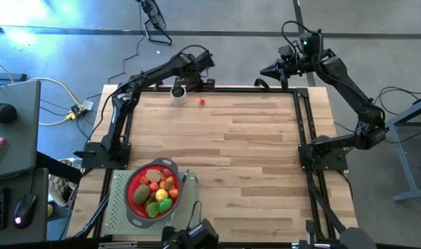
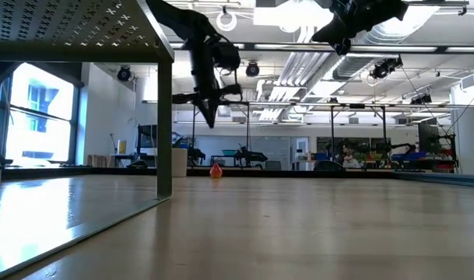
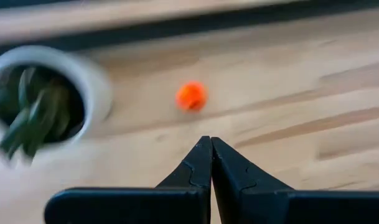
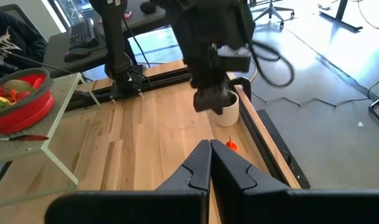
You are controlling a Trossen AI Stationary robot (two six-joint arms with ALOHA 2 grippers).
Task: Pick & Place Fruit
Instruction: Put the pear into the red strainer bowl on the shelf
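A single small orange-red fruit (image 1: 202, 102) (image 3: 191, 95) (image 4: 231, 145) lies on the wooden table near its far edge, touching nothing else. My left gripper (image 1: 180, 84) (image 3: 211, 146) hangs shut above the table, pointing steeply down, near the fruit and a white pot. It holds nothing. Several more fruits (image 1: 155, 190) fill a red strainer (image 1: 132, 200) at the near left. My right gripper (image 1: 264, 70) (image 4: 210, 149) is shut and empty, held high beyond the table's far edge.
A white pot with a green plant (image 1: 178, 93) (image 3: 40, 99) stands at the far edge, just left of the fruit. The strainer sits on a raised perforated metal stand (image 1: 117, 207) (image 2: 81, 31). A slim grey knife (image 1: 185, 181) lies beside the strainer. Black rails (image 1: 303, 117) frame the table.
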